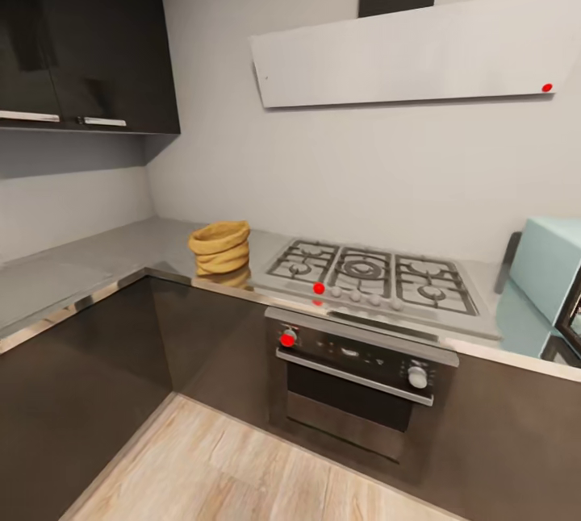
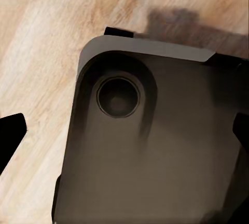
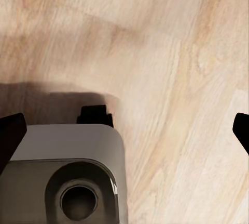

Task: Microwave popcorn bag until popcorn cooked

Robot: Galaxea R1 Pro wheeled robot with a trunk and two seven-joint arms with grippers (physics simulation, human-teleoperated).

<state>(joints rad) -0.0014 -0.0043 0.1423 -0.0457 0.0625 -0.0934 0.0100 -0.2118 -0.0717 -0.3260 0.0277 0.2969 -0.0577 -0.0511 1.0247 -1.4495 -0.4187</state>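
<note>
The popcorn bag [image 1: 219, 247] is seen upright on the grey worktop [image 1: 97, 259], just left of the gas hob [image 1: 367, 272]; the mint microwave [image 1: 550, 271] is seen at the far right. Both the left claw [image 2: 127, 141] and right claw [image 3: 127, 130] are held spread, empty, above the wood floor [image 3: 155, 42] and the robot's base [image 2: 155, 151].
</note>
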